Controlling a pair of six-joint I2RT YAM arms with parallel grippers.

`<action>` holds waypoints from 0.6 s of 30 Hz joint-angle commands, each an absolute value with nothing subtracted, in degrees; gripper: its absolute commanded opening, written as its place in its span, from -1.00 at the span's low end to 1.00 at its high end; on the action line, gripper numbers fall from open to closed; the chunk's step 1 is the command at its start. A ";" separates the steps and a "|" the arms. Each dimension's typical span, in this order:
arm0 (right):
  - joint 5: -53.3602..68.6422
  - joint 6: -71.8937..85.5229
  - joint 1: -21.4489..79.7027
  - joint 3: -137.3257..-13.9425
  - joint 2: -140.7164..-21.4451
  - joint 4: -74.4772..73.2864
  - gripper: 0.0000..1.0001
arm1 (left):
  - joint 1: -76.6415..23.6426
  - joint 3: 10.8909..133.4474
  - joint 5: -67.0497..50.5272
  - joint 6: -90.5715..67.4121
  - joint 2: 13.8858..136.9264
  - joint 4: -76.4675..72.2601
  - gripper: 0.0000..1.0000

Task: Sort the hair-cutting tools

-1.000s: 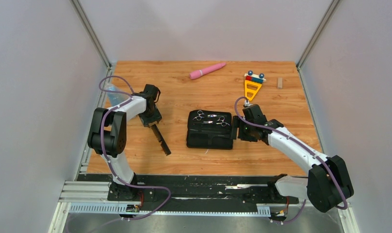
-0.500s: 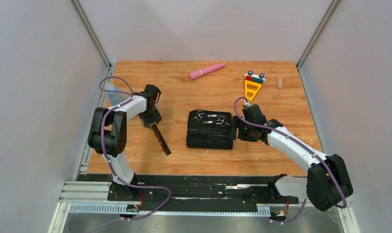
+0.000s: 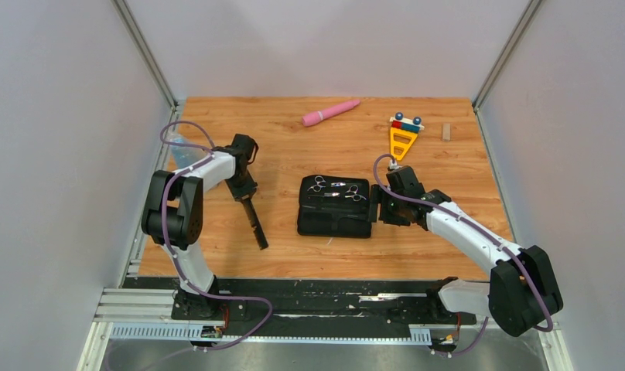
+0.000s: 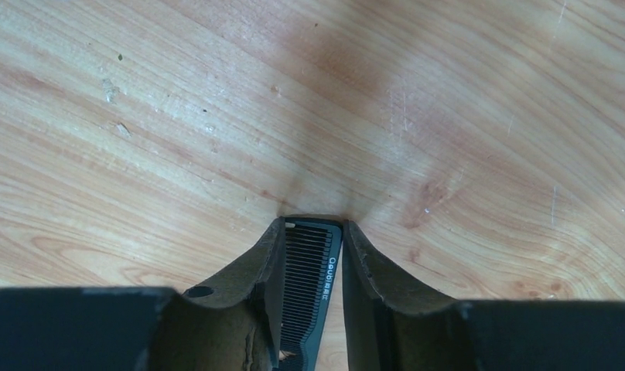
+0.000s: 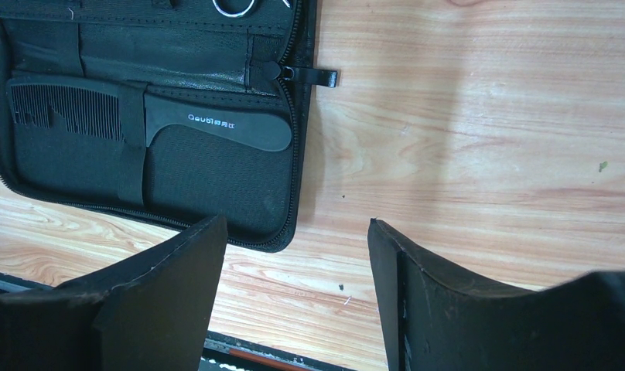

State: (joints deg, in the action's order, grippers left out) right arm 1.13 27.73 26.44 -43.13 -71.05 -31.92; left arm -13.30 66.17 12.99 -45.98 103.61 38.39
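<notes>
Left gripper (image 4: 313, 226) pinching slim black comb (image 4: 308, 270) at lower centre of its wrist view, wooden table (image 4: 449, 116) beneath, right gripper (image 5: 296, 226) spread wide beside open black zip case (image 5: 209, 182), handled comb (image 5: 216, 124) strapped inside, left scissors (image 3: 317, 184) and right scissors (image 3: 356, 192) in case's upper half, mid-frame from above.

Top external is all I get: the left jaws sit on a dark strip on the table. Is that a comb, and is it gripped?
Observer: Yes. The left wrist view shows a slim black comb between the fingers of the left gripper, which press on its toothed edge and its spine.
Operator: Where's the other comb? I can't spot it.
Observer: The right wrist view shows the handled comb inside the open case, tucked under a strap.
</notes>
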 commanded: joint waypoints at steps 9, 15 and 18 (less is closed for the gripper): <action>1.57 27.55 26.24 -43.57 -68.96 -29.69 0.38 | -16.07 67.90 9.36 -45.25 96.44 41.47 -0.80; 2.14 27.63 26.24 -43.68 -68.56 -29.75 0.38 | -16.65 66.61 9.31 -43.75 92.19 43.64 -0.05; 2.53 27.76 26.19 -43.75 -68.67 -29.66 0.38 | -18.57 64.09 9.61 -43.12 88.44 46.21 0.32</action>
